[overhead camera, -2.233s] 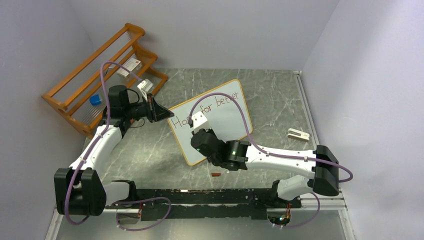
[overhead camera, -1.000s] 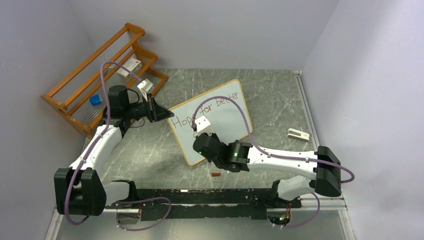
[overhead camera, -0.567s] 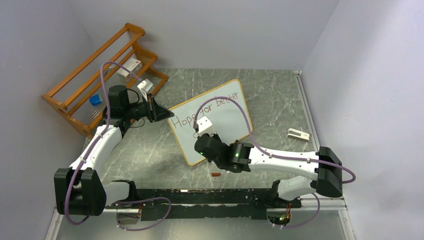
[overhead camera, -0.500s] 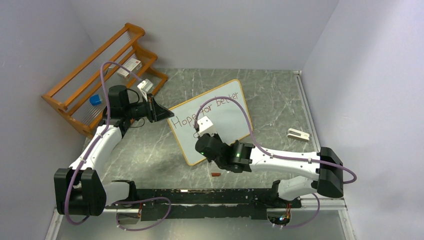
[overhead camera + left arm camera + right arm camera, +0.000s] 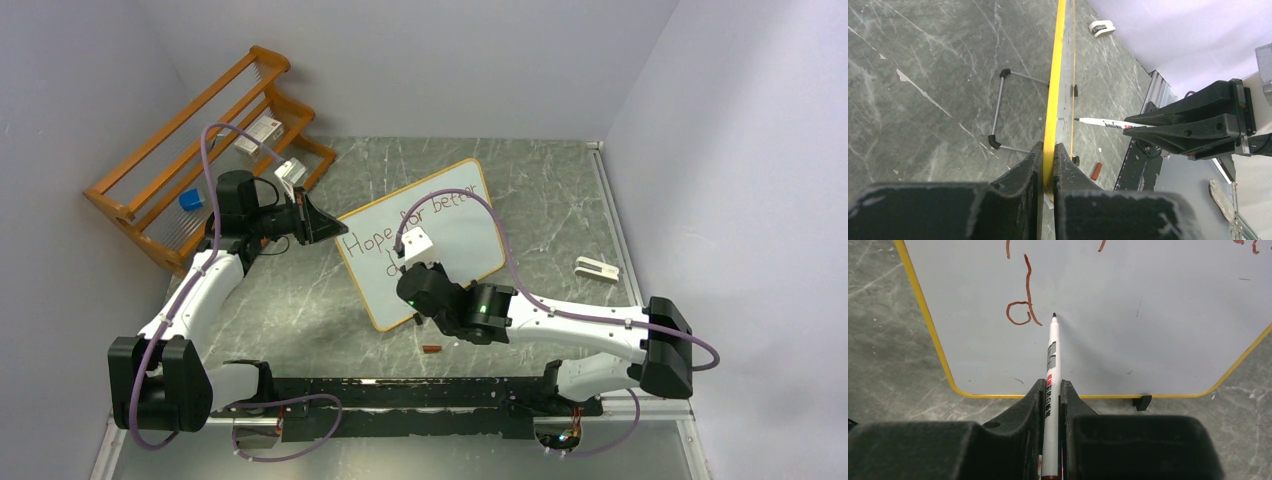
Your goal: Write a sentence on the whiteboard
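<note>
Large rectangular whiteboard point(image 5: 1148, 315): smooth white face with a slight sheen; thin rim reads yellow, painted or light wood, can't tell. Behind the whiteboard, thin grey wire stand point(image 5: 1000, 107), looks metal, with black rubbery-looking tips. Grey marble-pattern tabletop point(image 5: 560, 190) under the whiteboard: smooth, matt. White marker pen point(image 5: 1052, 360) at the whiteboard face: glossy plastic barrel, printed label. Left gripper point(image 5: 1049, 150) and right gripper point(image 5: 1052, 387) at the whiteboard: black plastic, matt, faintly grainy. Orange slatted rack point(image 5: 185, 122) left of the whiteboard: varnished wood, low sheen.
</note>
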`<state>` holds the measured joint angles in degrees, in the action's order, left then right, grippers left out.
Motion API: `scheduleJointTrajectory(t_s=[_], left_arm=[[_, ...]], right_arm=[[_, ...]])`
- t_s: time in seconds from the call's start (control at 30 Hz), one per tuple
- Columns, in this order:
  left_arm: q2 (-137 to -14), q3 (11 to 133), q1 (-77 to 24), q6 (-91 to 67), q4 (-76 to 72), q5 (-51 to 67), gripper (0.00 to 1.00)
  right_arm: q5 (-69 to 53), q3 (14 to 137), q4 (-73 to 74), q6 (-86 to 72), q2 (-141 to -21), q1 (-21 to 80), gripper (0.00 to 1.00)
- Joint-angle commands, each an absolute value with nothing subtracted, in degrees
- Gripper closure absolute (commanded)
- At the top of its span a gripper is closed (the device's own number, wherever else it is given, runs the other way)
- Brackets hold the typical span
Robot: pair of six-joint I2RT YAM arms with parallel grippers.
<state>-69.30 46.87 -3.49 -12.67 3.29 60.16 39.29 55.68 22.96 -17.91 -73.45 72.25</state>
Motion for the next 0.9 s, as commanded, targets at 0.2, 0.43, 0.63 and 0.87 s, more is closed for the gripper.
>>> scheduleJointTrajectory(t_s=[0.2, 0.43, 0.63, 0.87], left_arm=[[-71.1, 45.1, -4.5, -8.7, 8.5, 55.2, 0.95], [-71.2, 45.1, -4.5, -8.9, 8.4, 55.3, 0.95], [-71.2, 45.1, -4.5, -8.9, 8.3, 55.4, 0.95], [-71.2, 45.1, -4.5, -8.9, 8.3, 55.4, 0.95]], right_arm=[[42.1, 56.2, 20.6, -17.8, -74.9, 71.4, 1.0], [42.4, 56.8, 20.7, -17.8, -76.2, 71.2, 1.0], [42.4, 57.1, 19.8, -17.3, -76.4, 71.2, 1.0], [42.3, 57.5, 18.5, -16.4, -76.2, 71.3, 1.0]])
